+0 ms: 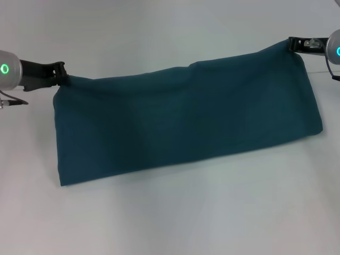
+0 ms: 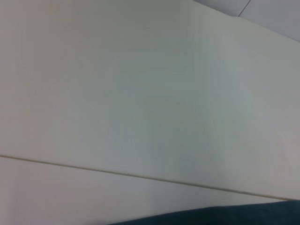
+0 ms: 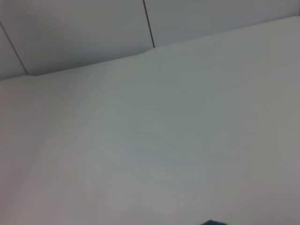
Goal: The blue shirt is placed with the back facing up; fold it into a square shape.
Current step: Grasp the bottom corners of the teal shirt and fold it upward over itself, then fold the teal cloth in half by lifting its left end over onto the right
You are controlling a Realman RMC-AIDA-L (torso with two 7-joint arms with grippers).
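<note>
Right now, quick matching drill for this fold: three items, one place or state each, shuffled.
Items:
1. left gripper
2. right gripper
3. blue shirt

Places/states:
A. folded into a long band, stretched across the white table
B. pinching the shirt's far corner on the robot's right
C. pinching the shirt's far corner on the robot's left

Pairs: 1-C, 2-B, 3-A

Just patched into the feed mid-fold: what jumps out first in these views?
The blue shirt dominates the head view, a long folded band slanting across the white table. The left gripper pinches its far left corner and the right gripper its far right corner. Both wrist views show mostly bare table, with only a sliver of blue cloth at the edge.
</note>
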